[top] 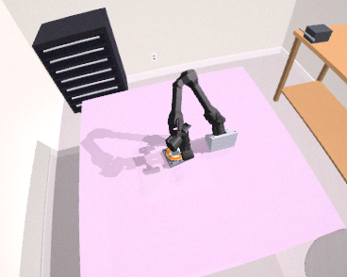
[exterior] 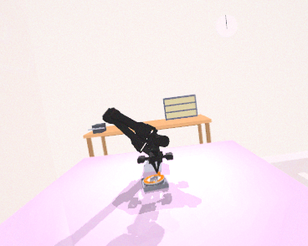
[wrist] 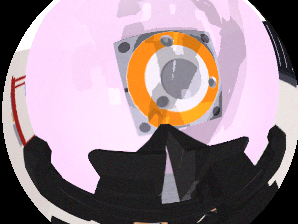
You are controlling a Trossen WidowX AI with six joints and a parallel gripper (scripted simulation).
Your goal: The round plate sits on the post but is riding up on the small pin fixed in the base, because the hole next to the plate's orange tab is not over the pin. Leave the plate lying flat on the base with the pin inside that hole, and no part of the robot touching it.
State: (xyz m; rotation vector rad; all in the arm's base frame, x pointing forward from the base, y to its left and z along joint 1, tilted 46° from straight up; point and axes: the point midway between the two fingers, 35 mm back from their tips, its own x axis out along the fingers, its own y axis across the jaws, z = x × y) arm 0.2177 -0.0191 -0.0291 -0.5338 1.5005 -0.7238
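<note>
The round plate, an orange ring (top: pixel 173 159) (exterior: pixel 148 182) (wrist: pixel 136 82) with a white middle, sits around the grey post (wrist: pixel 180 78) on the square grey base (exterior: pixel 157 187) (wrist: pixel 125 59). Its orange tab (wrist: pixel 156 118) points toward the gripper in the wrist view. A dark round hole (wrist: pixel 162 101) shows beside the tab; I cannot make out the pin there. In the exterior view the plate looks slightly raised, but its tilt is hard to judge. My gripper (exterior: pixel 157 172) (wrist: pixel 164 127) is shut and empty, its tips at the tab, apparently touching it. In the top view the arm hides the tips.
The arm's light grey mounting block (top: pixel 222 140) stands on the pink table (top: pixel 201 212), close to the base. A black drawer cabinet (top: pixel 80 58) and a wooden bench (top: pixel 339 47) (exterior: pixel 157 124) stand beyond the table. Arm shadows fall across the table.
</note>
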